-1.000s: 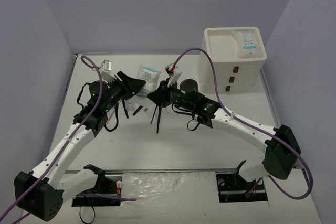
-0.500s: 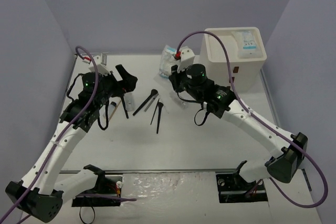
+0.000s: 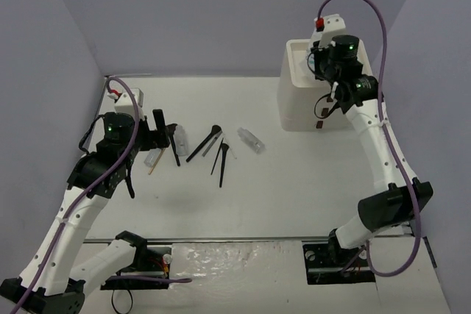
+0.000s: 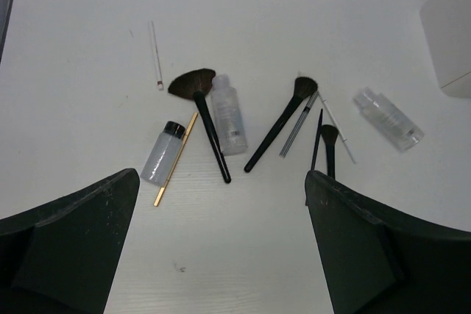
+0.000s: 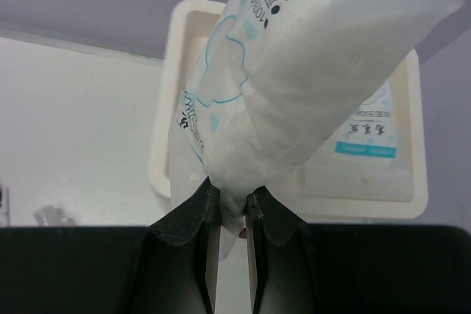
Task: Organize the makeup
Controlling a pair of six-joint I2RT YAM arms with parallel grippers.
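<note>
Walled white counter [image 3: 294,196], near half bare. Left of centre lie three brushes [image 4: 210,137], three vials [image 4: 228,115], several sticks [image 4: 175,159]. The left pincer [image 4: 221,182] is spread above them. The right pincer [image 5: 232,200] pinches one sachet [image 5: 309,64] over the far-right box [image 3: 294,108], with a second sachet [image 5: 368,137] in its top.

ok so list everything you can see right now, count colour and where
sachets: 2, white with blue print, one pinched above the drawer box, one lying in its top tray
brushes: at least 3, black, table centre, fan-shaped one leftmost
clear bottles: 3, see-through, one black-capped, among the brushes; one lies apart to their right
thin sticks: at least 4, one gold, two white, one grey, among the brushes; one white lies apart
drawer box: 1, white with brown handles, far right of table
table: 1, white
left pincer: open, empty, over the brushes
right pincer: shut on a sachet, over the box
</note>
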